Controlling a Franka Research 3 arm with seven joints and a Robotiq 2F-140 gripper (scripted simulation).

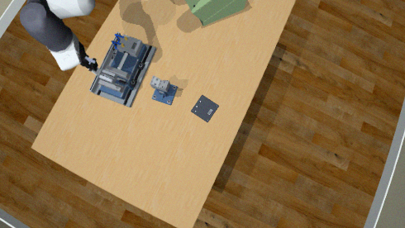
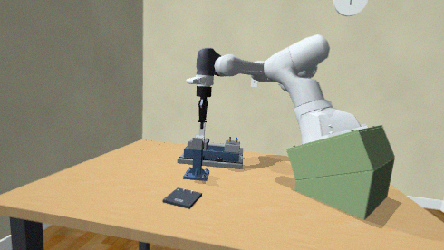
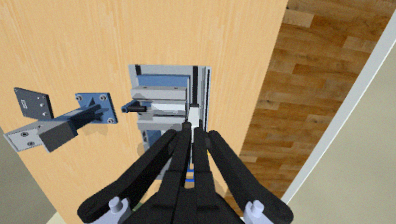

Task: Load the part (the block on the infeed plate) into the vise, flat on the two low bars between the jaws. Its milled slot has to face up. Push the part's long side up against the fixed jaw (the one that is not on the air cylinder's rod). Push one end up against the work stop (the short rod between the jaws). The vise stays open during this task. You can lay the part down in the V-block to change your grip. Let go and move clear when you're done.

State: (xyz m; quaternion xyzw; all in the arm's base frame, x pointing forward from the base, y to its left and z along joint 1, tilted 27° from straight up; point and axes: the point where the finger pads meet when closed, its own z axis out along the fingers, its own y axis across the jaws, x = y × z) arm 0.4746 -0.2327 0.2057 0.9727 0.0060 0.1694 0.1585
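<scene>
My gripper is shut and empty, pointing down with its light narrow tips together. It is at the vise's outer side, beside the right end of the part in the wrist view. The part, a light block, lies lengthwise between the open jaws of the vise. The fixed jaw is above it in the wrist view, the cylinder-side jaw below. The work stop is at its left end. Slot details and exact contacts are too small to tell.
The V-block stands empty on its blue post beside the vise. The dark infeed plate carries nothing. The green robot base is at the table's other end.
</scene>
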